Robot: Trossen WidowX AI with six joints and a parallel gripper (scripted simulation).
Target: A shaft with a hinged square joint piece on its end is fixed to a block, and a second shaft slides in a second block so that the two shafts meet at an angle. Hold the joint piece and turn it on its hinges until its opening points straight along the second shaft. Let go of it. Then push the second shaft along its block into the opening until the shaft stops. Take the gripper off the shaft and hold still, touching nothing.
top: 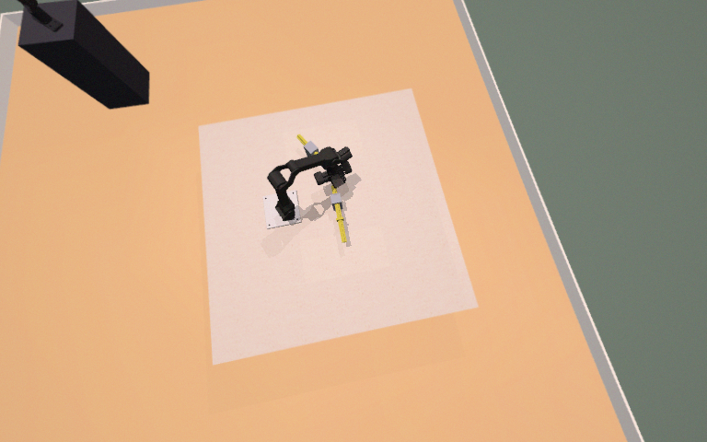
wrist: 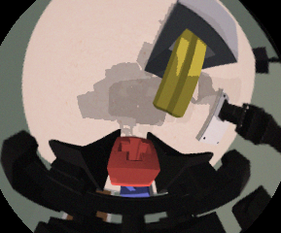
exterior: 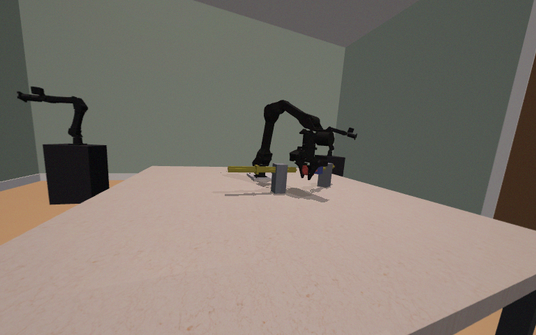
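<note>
The red joint piece (exterior: 305,169) (wrist: 133,162) is between the fingers of my gripper (exterior: 306,176) (wrist: 133,133), which is shut on it. A blue part (exterior: 319,169) (wrist: 135,190) shows behind it. The first yellow shaft (top: 301,138) runs through its grey block (top: 310,147) (exterior: 324,178). The second yellow shaft (top: 341,226) (exterior: 241,169) (wrist: 179,78) passes through the other grey block (top: 336,198) (exterior: 278,179) (wrist: 165,49). Its near end stands apart from the red piece, above and right of it in the wrist view. Whether the opening lines up exactly with this shaft cannot be told. The arm hides the joint in the top view.
The arm's white base plate (top: 273,218) (wrist: 213,130) is on the pale table (top: 401,284) (exterior: 221,257). A collar (exterior: 257,169) sits on the second shaft beyond its block. Other arms stand on dark pedestals (top: 83,60) (exterior: 75,174) away from the table.
</note>
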